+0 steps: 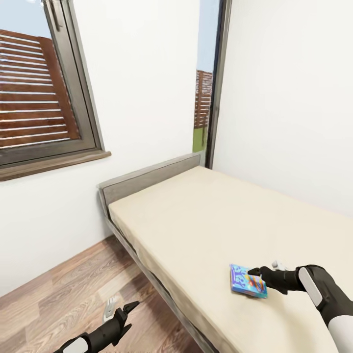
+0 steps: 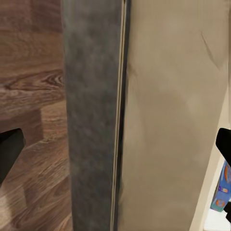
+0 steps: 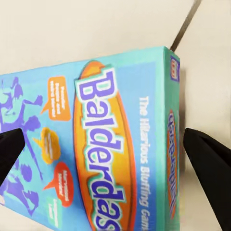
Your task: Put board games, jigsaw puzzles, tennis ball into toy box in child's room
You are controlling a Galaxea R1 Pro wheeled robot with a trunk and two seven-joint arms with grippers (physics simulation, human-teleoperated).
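Head view: board game point(image 1: 248, 281) lying flat on the bed point(image 1: 206, 220); right gripper point(image 1: 256, 272) spread wide over it, one finger over the box, the other just past its edge. Left gripper point(image 1: 128, 309), released, above the wooden floor point(image 1: 59, 299).

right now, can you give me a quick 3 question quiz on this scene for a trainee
1. True or false: the board game lies on the bed.
2. Which gripper is at the game? A) left gripper B) right gripper
3. Fill in: the left gripper hangs over the wooden ____.

Key:
1. True; it lies flat on the mattress near the bed's front edge.
2. B; in the right wrist view its fingers are at the box, open, not yet closed on it.
3. Floor, beside the bed frame.
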